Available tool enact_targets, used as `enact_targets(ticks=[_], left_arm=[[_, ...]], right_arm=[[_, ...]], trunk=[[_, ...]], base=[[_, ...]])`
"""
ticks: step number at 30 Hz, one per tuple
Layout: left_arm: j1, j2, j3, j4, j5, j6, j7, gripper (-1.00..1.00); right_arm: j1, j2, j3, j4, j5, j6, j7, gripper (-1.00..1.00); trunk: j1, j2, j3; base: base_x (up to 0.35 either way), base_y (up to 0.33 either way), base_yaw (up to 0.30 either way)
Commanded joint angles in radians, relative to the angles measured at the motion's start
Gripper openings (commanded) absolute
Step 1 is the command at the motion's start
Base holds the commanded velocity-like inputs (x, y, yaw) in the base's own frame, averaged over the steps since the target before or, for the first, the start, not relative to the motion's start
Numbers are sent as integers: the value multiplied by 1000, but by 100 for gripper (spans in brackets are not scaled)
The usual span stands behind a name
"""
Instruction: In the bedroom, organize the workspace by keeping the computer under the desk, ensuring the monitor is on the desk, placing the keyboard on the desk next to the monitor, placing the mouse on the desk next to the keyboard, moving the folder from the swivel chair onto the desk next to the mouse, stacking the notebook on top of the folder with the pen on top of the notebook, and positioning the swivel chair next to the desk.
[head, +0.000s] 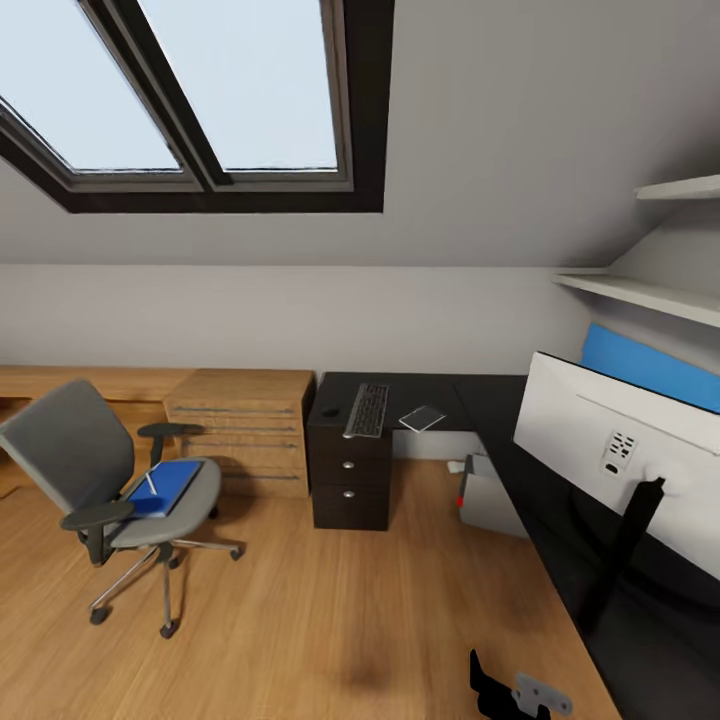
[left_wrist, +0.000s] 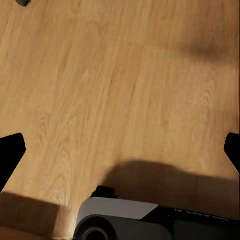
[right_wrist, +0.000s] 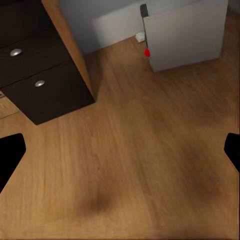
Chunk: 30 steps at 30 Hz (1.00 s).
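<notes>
The swivel chair (head: 95, 470) stands on the wooden floor at left, apart from the desk (head: 490, 400). The blue folder (head: 167, 487) lies on its seat with a thin pale pen (head: 152, 481) on top. On the desk's far wing lie the keyboard (head: 368, 410), a small dark mouse (head: 331, 411) and a flat grey sheet-like item (head: 422, 417), perhaps the notebook. The monitor (head: 610, 425) shows its white back at right. The computer (head: 490, 497) (right_wrist: 185, 35) sits under the desk. My left gripper (left_wrist: 120, 155) and right gripper (right_wrist: 120, 155) hang open over bare floor.
Black drawers (head: 349, 480) (right_wrist: 35, 75) with silver knobs hold up the desk's end, beside a light wooden chest of drawers (head: 245, 425). White shelves (head: 650, 290) and a blue wall panel (head: 650, 365) are at right. Part of my right arm (head: 515, 690) shows low down.
</notes>
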Motion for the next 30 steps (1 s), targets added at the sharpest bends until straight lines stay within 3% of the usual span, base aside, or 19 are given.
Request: enact_targets(ticks=[1,7,30], left_arm=[[-1,0,-9,0,6,-4,7,100],[-1,0,-9,0,6,-4,7,100],[-1,-1,-10,1,7,-2,7,100]], right_arm=[[-1,0,1,2,-10,-3,9,100],[-1,0,2,2,-10,-2,9,100],[-1,0,2,3,-10,-2,8,100]], trunk=[[-4,5,1],[-27,47,20],[-27,47,20]], base=[[-291,-231,0],[-290,-232,0],[-291,-233,0]])
